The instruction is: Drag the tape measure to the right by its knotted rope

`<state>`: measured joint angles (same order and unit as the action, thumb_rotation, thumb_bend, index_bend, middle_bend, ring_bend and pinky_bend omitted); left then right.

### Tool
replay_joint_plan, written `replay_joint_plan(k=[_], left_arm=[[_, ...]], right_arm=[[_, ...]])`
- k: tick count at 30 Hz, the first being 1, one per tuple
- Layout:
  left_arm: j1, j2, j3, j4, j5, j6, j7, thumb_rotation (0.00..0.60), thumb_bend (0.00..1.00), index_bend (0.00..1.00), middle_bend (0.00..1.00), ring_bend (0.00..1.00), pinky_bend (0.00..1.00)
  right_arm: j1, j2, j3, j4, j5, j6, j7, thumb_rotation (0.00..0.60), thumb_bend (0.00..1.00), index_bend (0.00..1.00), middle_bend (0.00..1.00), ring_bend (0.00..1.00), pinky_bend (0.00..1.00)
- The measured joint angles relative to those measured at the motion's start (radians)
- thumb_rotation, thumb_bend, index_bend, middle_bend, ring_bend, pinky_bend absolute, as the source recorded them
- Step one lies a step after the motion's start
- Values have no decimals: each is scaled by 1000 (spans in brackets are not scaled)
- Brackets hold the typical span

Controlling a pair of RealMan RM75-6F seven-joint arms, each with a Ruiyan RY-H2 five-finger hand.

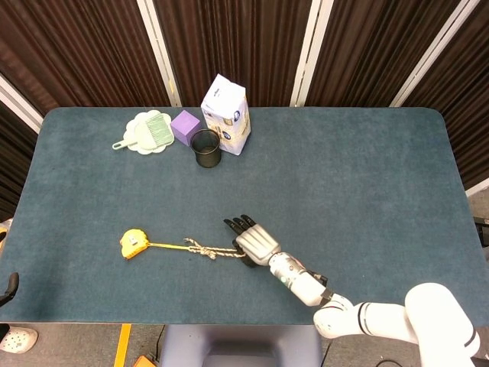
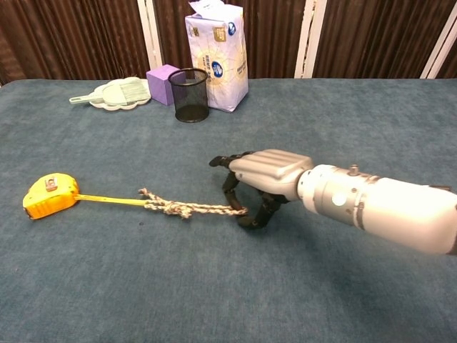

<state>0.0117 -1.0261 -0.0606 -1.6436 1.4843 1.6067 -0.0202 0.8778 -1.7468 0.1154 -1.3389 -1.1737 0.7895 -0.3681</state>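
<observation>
The yellow tape measure lies on the blue tabletop, far in front of the black mesh cup and a bit to its left. A thin yellow strip runs out of the tape measure to the knotted rope. The rope lies pulled straight. The right hand is at the rope's far end, palm down, pinching that end with its dark fingertips. Just behind the cup stands a white bag. A purple block and a green brush on a pale plate sit left of the cup.
</observation>
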Motion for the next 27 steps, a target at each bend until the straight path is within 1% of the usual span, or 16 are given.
replay_joint_plan(k=[6,15,22,27], left_arm=[[2,1,-2,-3,-3,2,2,600,466,69,0,0,65],[-1,-4,0,-5,0,-4,14,600,466,69,0,0,65],[-3,-7,1,-8,-1,-10,29,600,467,69,0,0,66],[-5,-12,1,-10,-1,-13,44,600,465,69,0,0,65]], right_arm=[[-33,77,-27,-32,-10,20,2,600,477,778,42,18,0],[-123,245,-75,-82,-48,93,52,600,477,781,42,18,0],[-234,397,-120,-89,-77,169,160,600,477,783,42,19,0],[-310,475,-145,-74,-100,226,251,600,477,788,42,19,0]])
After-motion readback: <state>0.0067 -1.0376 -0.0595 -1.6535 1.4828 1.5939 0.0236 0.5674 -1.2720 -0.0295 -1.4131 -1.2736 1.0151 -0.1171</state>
